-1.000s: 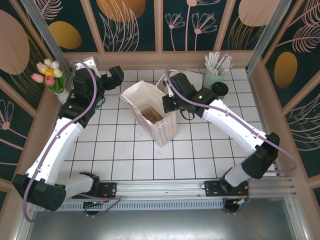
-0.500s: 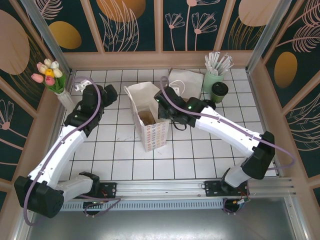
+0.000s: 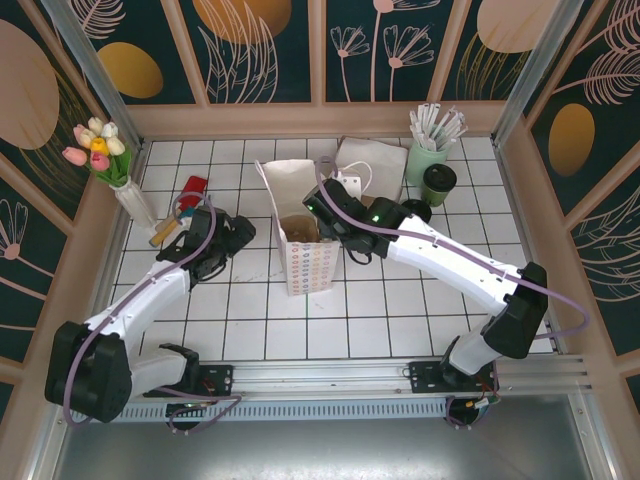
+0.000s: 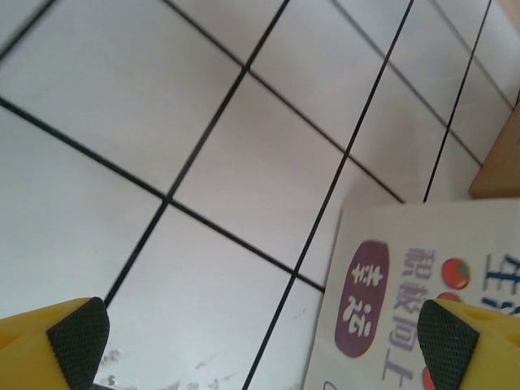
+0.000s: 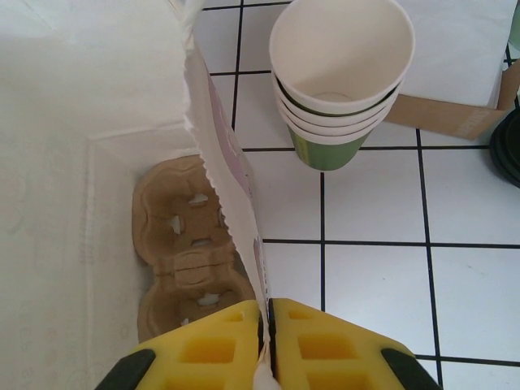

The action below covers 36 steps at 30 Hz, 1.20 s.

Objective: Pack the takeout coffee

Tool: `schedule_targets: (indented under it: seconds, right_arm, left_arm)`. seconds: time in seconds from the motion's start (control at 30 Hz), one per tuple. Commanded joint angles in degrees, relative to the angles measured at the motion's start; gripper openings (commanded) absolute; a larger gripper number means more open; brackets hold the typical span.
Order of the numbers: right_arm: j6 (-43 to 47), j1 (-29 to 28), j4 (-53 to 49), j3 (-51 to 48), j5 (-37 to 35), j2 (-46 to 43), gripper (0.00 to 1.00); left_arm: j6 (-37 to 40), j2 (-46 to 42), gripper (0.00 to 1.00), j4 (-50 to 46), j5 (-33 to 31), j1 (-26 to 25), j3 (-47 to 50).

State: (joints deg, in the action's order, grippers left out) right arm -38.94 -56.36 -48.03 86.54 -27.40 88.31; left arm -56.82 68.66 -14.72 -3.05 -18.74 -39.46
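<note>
The takeout coffee (image 3: 438, 183), a small dark green cup with a dark top, stands at the back right next to the straw pot. The white paper bag (image 3: 300, 245) stands open in the middle with a brown cardboard cup carrier (image 5: 187, 244) on its floor. My right gripper (image 5: 268, 313) is shut on the bag's right rim, and its place in the top view is (image 3: 326, 213). My left gripper (image 3: 240, 235) hangs open, low over the tiles just left of the bag, with nothing between its fingers (image 4: 77, 333). A white printed surface (image 4: 406, 292), apparently the bag's side, lies before it.
A stack of empty green paper cups (image 5: 341, 77) stands just right of the bag. Behind it is a brown box with white paper (image 3: 365, 155). A flat black lid (image 3: 415, 210), a mint pot of straws (image 3: 430, 150), a tulip vase (image 3: 105, 155) and a red item (image 3: 195, 187) sit around the edges.
The left arm has pulled back from the far left corner and dropped low beside the bag, uncovering the red item. The right gripper and the bag have turned, and the bag now stands straighter.
</note>
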Motion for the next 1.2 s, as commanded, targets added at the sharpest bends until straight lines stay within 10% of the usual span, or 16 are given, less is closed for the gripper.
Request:
schedule_targets:
  seconds: [0.0, 0.33, 0.9, 1.0, 1.17]
  right_arm:
    - [1.7, 0.1, -1.5, 2.0, 0.0, -0.1, 0.1]
    - [3.0, 1.3, -2.4, 5.6, 4.0, 2.2, 0.1]
    - [13.0, 1.9, 2.6, 4.1, 3.6, -9.7, 0.73]
    - [15.4, 2.2, 7.3, 1.5, 5.0, -15.0, 0.97]
    - [16.6, 5.4, 10.8, -2.1, 5.3, -22.9, 0.99]
  left_arm:
    - [-3.1, -0.3, 0.99, 4.5, 4.1, -0.2, 0.9]
    - [-3.5, 0.7, 0.99, 6.8, 7.0, -0.8, 1.9]
    - [-1.3, 0.5, 0.99, 5.7, 2.4, -0.8, -0.5]
    - [-1.5, -0.1, 0.99, 5.8, 1.1, -0.8, -0.5]
    - [-1.6, -1.2, 0.99, 6.4, -0.2, -0.8, -0.3]
